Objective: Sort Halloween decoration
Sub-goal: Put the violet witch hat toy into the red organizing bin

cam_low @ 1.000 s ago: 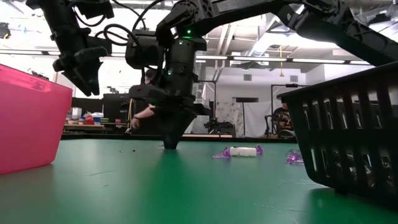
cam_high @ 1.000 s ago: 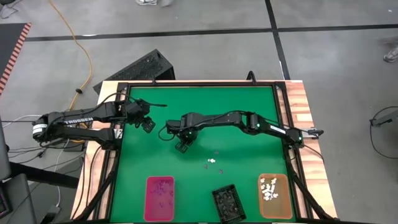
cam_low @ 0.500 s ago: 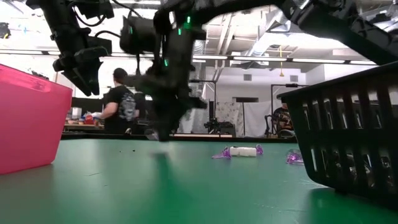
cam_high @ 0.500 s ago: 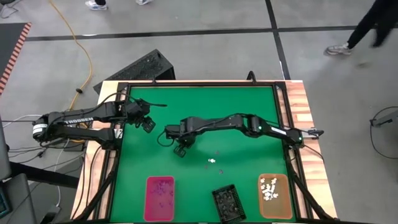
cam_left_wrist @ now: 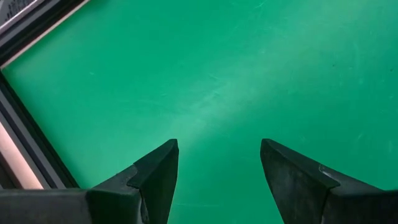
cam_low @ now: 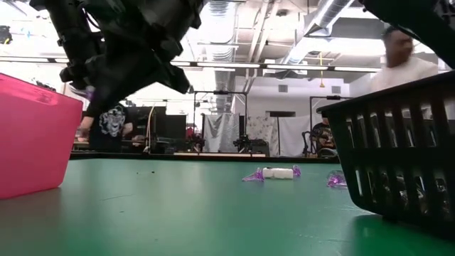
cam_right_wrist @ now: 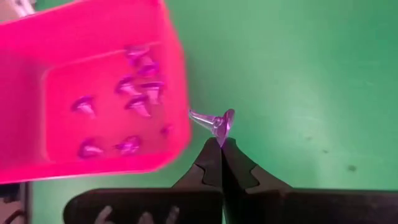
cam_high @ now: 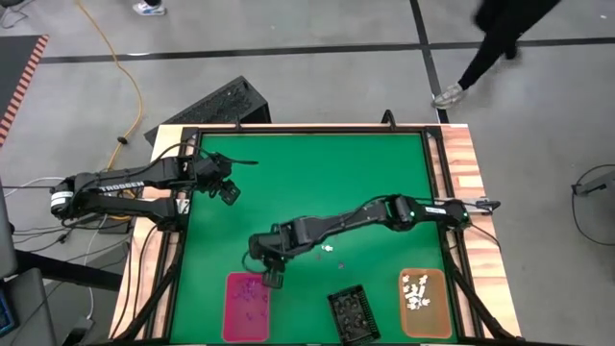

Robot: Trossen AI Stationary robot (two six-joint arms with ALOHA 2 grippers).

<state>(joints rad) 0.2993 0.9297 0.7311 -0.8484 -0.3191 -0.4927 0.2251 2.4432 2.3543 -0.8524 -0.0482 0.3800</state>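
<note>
My right gripper (cam_high: pixel 272 279) hangs at the far edge of the pink tray (cam_high: pixel 247 306), shut on a tiny purple trinket (cam_right_wrist: pixel 214 121). In the right wrist view the pink tray (cam_right_wrist: pixel 106 93) holds several purple trinkets. A white trinket (cam_high: pixel 328 249) and small purple ones (cam_low: pixel 335 180) lie loose on the green mat. My left gripper (cam_high: pixel 229 194) waits above the mat's far left, open (cam_left_wrist: pixel 217 162) with nothing between its fingers. My right gripper pinches the purple trinket's wide end (cam_right_wrist: pixel 221 132) between its two fingertips, only at their free ends. The fingers slant down toward the table's near edge. The trinket sticks out past the tips, lifted clear of the mat, its pointed end (cam_right_wrist: pixel 194 114) toward the tray's wall.
A black slatted tray (cam_high: pixel 350 314) stands at the near middle. At the near right an orange tray (cam_high: pixel 424 302) holds white trinkets. A dark frame (cam_high: pixel 188 240) runs round the green mat. People move about in the room beyond the table.
My right gripper has risen from the mat at the table's middle. It has swung toward the near edge and a little left, to the pink tray, rolling its wrist on the way. It carries the purple trinket.
</note>
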